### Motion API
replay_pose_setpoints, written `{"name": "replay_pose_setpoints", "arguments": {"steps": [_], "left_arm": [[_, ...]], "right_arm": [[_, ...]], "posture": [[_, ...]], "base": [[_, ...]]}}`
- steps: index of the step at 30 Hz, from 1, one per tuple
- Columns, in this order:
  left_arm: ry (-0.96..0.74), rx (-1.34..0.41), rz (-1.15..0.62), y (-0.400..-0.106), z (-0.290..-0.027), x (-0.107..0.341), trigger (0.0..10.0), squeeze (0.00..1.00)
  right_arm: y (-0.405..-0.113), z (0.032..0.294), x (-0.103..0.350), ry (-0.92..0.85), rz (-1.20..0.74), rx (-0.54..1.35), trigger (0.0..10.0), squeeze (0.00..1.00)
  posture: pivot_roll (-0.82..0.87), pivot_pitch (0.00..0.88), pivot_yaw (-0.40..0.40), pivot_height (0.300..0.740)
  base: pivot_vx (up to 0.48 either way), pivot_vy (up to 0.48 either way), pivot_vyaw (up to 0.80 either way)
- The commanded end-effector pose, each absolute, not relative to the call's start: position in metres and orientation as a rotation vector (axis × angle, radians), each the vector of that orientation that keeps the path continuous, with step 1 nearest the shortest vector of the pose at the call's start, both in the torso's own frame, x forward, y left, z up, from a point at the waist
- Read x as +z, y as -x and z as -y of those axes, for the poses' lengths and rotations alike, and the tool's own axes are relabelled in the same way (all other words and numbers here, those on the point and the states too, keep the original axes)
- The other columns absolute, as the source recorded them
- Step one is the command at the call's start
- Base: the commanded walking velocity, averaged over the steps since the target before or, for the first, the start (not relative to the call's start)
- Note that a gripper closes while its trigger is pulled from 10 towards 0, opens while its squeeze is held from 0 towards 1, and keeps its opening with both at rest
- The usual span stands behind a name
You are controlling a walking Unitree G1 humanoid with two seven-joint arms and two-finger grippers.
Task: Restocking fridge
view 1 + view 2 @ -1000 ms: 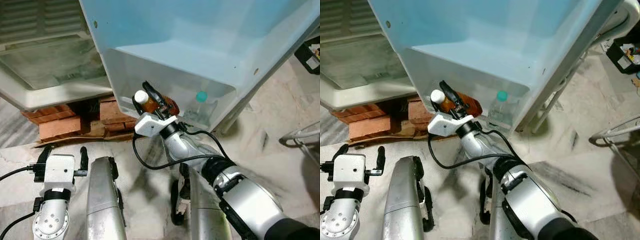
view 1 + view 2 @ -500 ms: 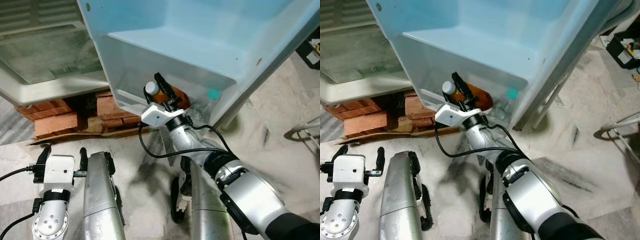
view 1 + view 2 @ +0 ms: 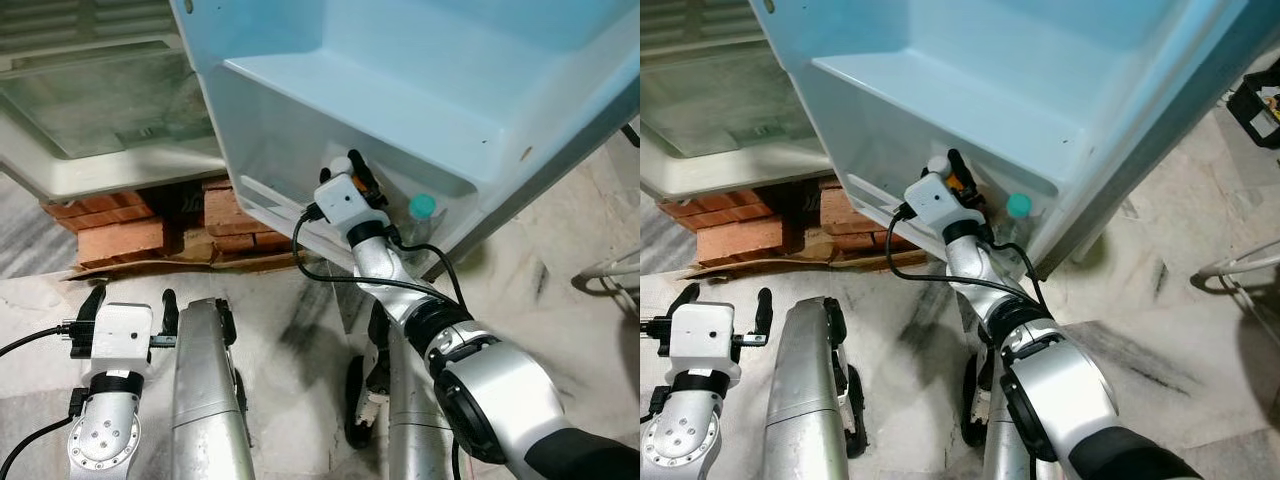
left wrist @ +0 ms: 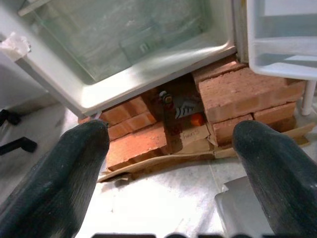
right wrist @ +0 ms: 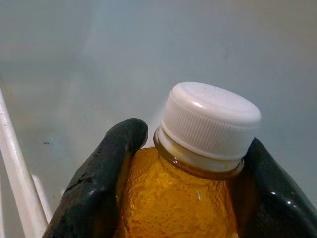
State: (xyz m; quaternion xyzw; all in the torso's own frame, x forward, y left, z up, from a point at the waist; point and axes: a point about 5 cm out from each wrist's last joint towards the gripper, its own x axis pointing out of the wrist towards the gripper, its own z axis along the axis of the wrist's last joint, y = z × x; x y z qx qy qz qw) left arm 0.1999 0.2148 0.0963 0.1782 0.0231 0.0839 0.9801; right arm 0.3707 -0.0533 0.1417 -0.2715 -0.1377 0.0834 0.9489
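Note:
An orange juice bottle [image 5: 181,208] with a white cap [image 5: 210,119] sits between the two black fingers [image 5: 99,178] of my right gripper [image 3: 347,178], which is shut on it. The arm reaches into the bottom shelf of the pale blue fridge door [image 3: 420,90], and the bottle's white cap [image 3: 938,163] stands upright above the gripper's white housing. A clear bottle with a teal cap [image 3: 422,205] stands in the same shelf just to the right. My left gripper [image 3: 131,303] hangs low at the left, open, holding nothing.
The fridge body's lower glass-fronted compartment [image 3: 90,110] is at the upper left, resting on red bricks [image 4: 242,91] and cardboard. Small bits of litter [image 4: 178,109] lie between the bricks. A metal frame [image 3: 610,275] stands on the marble floor at the right.
My right gripper has carried the orange bottle forward and to the right, deeper into the door shelf, closer to the teal-capped bottle. The head camera shifted a little. The left arm stayed put.

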Motion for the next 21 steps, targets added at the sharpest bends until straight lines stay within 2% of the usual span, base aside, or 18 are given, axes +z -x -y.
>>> {"name": "replay_pose_setpoints", "arguments": {"steps": [1, 4, 5, 6, 21], "left_arm": [[-0.376, 0.16, -0.089, -0.196, -0.216, 0.088, 10.0, 0.0], [-0.379, 0.155, -0.089, -0.198, -0.216, 0.088, 10.0, 0.0], [-0.38, 0.154, -0.088, -0.199, -0.216, 0.088, 10.0, 0.0], [-0.38, 0.153, -0.088, -0.199, -0.216, 0.088, 10.0, 0.0], [-0.393, 0.138, -0.074, -0.21, -0.216, 0.087, 10.0, 0.0]], "right_arm": [[-0.369, 0.083, 0.114, 0.57, 0.102, 0.107, 10.0, 0.0], [-0.37, 0.093, 0.111, 0.57, 0.067, 0.091, 10.0, 0.02], [-0.371, 0.098, 0.111, 0.545, 0.06, 0.074, 10.0, 0.93], [-0.371, 0.099, 0.111, 0.543, 0.061, 0.071, 10.0, 1.0], [-0.379, 0.104, 0.13, 0.594, 0.131, 0.02, 10.0, 1.0]], "posture": [[0.2, 0.331, -0.044, 0.491], [0.2, 0.328, -0.043, 0.491], [0.2, 0.324, -0.042, 0.491], [0.2, 0.322, -0.039, 0.491], [0.19, 0.291, -0.033, 0.491]], "base": [[0.0, 0.0, 0.0], [0.0, 0.0, 0.0], [0.0, 0.0, 0.0], [0.0, 0.0, 0.0], [0.0, 0.0, 0.0]]}}
